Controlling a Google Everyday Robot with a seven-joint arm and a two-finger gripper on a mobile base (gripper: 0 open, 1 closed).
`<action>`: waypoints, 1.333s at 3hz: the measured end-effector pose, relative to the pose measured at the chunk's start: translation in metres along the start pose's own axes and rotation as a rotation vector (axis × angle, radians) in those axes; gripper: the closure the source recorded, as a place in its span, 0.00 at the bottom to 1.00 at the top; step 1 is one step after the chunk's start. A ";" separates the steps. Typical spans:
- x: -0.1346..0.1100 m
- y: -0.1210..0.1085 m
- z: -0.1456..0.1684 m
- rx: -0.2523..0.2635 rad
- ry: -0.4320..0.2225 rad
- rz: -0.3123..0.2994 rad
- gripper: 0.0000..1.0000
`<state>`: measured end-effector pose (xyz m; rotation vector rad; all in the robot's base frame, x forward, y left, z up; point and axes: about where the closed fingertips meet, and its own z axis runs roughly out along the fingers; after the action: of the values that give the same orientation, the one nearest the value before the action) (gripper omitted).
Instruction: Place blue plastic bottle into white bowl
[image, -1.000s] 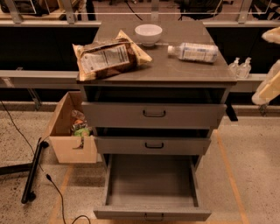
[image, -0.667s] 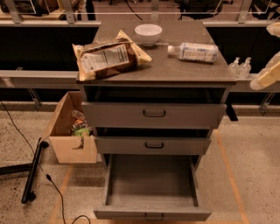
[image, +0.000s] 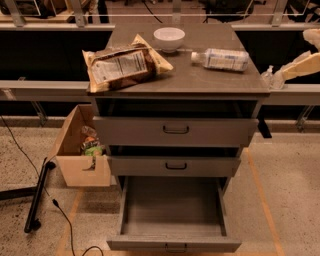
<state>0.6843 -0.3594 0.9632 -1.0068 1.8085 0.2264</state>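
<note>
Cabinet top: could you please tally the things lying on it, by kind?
Bag: 1
Bowl: 1
Bottle: 1
Total: 3
The pincer is at the right edge of the view, beside the cabinet, and is not counted.

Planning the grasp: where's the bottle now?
In the camera view, bottle lies on its side, right part of the cabinet top, just right of the bowl; gripper hangs beyond the cabinet's right edge.

blue plastic bottle: on side, cap left | white bowl: upright, near | gripper: seemingly right edge
</note>
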 end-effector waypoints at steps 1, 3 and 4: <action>-0.001 0.000 0.000 0.000 0.000 -0.002 0.00; 0.019 -0.036 0.028 0.111 -0.104 0.112 0.00; 0.016 -0.046 0.044 0.134 -0.145 0.164 0.00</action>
<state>0.7453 -0.3717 0.9422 -0.7304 1.7496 0.2676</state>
